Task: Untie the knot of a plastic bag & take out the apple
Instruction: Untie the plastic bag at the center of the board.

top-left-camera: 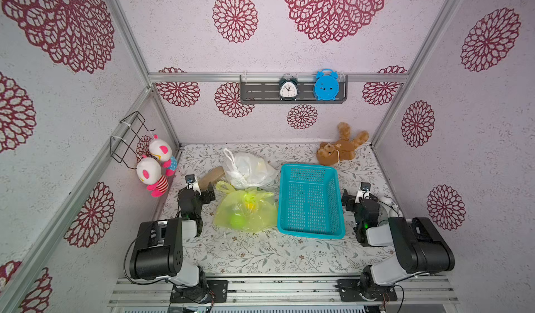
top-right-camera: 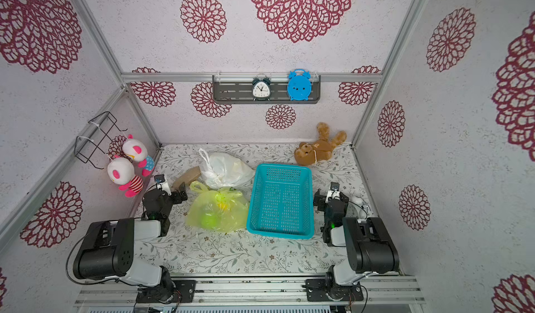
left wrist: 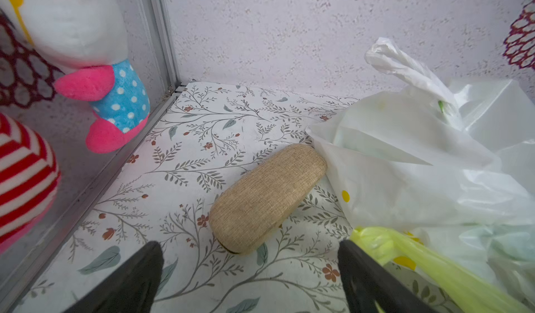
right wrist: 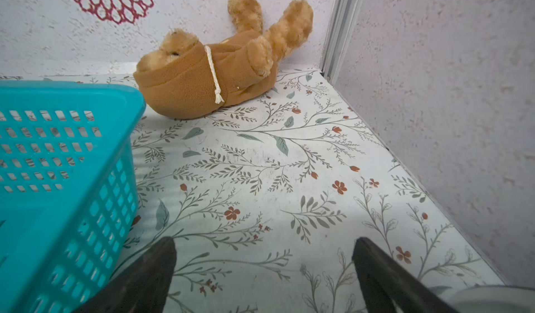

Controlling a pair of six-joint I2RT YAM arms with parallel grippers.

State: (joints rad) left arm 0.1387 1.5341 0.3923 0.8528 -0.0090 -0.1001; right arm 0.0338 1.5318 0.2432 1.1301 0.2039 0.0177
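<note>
Nothing started. My left fingers (left wrist: 136, 279) are apart and empty, and so are my right fingers (right wrist: 144, 279). They sit either side of the work area, well clear of the target.

The yellow-green bag (top-left-camera: 246, 214) lies on the desk (top-left-camera: 246, 253), lower centre of frame in both top views. It touches the teal basket (top-left-camera: 309, 201) on one side and the white bag (top-left-camera: 249, 169) behind it. The knot (top-left-camera: 251, 195) is bunched on the upper part of the bag and looks tied. A green round shape inside, low in the bag, is probably the apple (top-left-camera: 238, 221).

My call is that the step in hand is the reach to the knot. I'd pinch one loose handle tail right beside the knot and pin the film just below it with the other fingers. Then pull sideways, not upward, or the whole bag lifts. Keep off the white bag, the film is thin and the two overlap.

Views: only the top views show knot and apple. The left wrist view catches just a yellow handle loop (left wrist: 428, 268) at lower right, plus a beige case (left wrist: 266, 198). The right wrist view shows the basket wall and a teddy bear (right wrist: 214, 65), but no bag.
</note>
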